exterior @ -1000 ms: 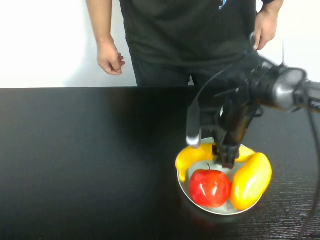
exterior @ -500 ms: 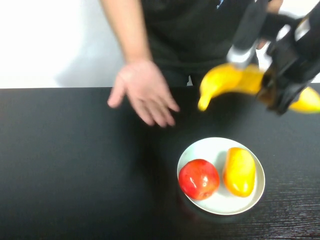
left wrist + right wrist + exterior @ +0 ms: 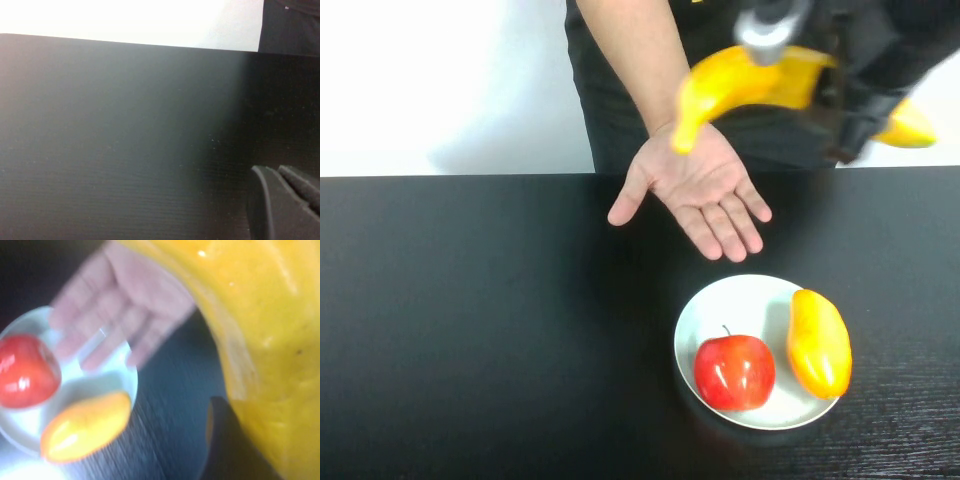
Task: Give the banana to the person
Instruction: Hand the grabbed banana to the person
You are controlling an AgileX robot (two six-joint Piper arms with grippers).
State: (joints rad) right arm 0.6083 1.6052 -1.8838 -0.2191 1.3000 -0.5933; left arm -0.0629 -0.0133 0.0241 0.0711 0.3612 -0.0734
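Banana [image 3: 760, 85] carried leftward, lying crosswise, left tool [image 3: 285, 200] parked

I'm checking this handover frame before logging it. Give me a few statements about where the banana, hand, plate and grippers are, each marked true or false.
1. The right gripper holds the banana in the air. True.
2. The banana lies on the plate. False: only an apple and a mango-like fruit are there.
3. The person's hand is open, palm up, under the banana's tip. True.
4. The left gripper hovers over the plate. False: it shows over bare table.
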